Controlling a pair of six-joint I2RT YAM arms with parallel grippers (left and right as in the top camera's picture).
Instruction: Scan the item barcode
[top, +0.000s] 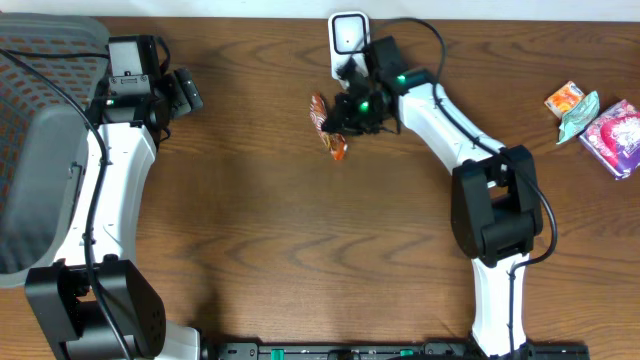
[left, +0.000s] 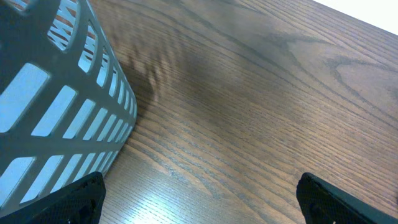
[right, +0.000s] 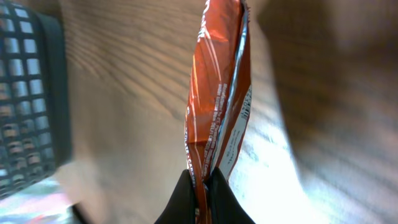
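Observation:
An orange-brown snack wrapper (top: 328, 127) hangs above the table, pinched at one end by my right gripper (top: 347, 118). In the right wrist view the wrapper (right: 217, 87) stands edge-on between the black fingers, and my right gripper (right: 204, 186) is shut on it. A white barcode scanner (top: 347, 33) stands at the table's back edge, just behind the gripper. My left gripper (top: 188, 90) is at the far left by the basket; its fingertips (left: 71, 202) stand wide apart with only bare wood between them.
A grey mesh basket (top: 45, 130) fills the left edge and shows as slatted wall (left: 56, 106) in the left wrist view. Several wrapped snacks (top: 600, 120) lie at the far right of the table.

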